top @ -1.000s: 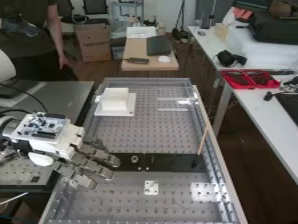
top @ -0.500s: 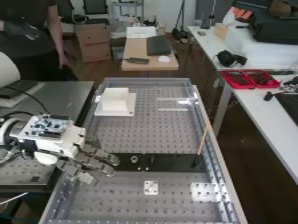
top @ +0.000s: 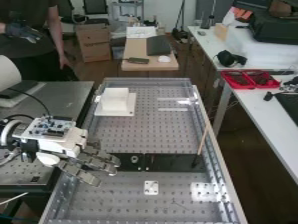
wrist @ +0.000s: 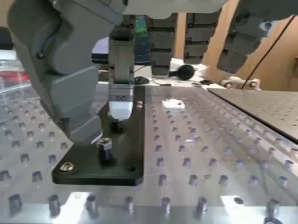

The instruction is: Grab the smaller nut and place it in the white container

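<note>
The hand (top: 90,162) is over the left end of the black bar (top: 169,162) in the high view, its fingers pointing right, with the bearing (top: 134,159) just beyond them. In the wrist view the hand (wrist: 70,85) is open, its thumb on one side and a pale-tipped finger hanging over the bar (wrist: 126,167). Beside the thumb's tip stands the smaller nut (wrist: 104,143) on a dark post; whether they touch, I cannot tell. A flat round metal part (wrist: 66,166) lies near the bar's edge. The white container (top: 115,101) stands at the bench's far left.
A small white plate (top: 151,187) lies on the perforated bench in front of the bar. A thin wooden stick (top: 203,139) leans by the bench's right rail. Left of the bench is a grey table (top: 63,95); a red tray (top: 249,79) sits on the right-hand table.
The hand has shifted slightly to the right and turned a little, its lower fingers now closer to the bar. The container, the bearing and the bar have stayed put.
</note>
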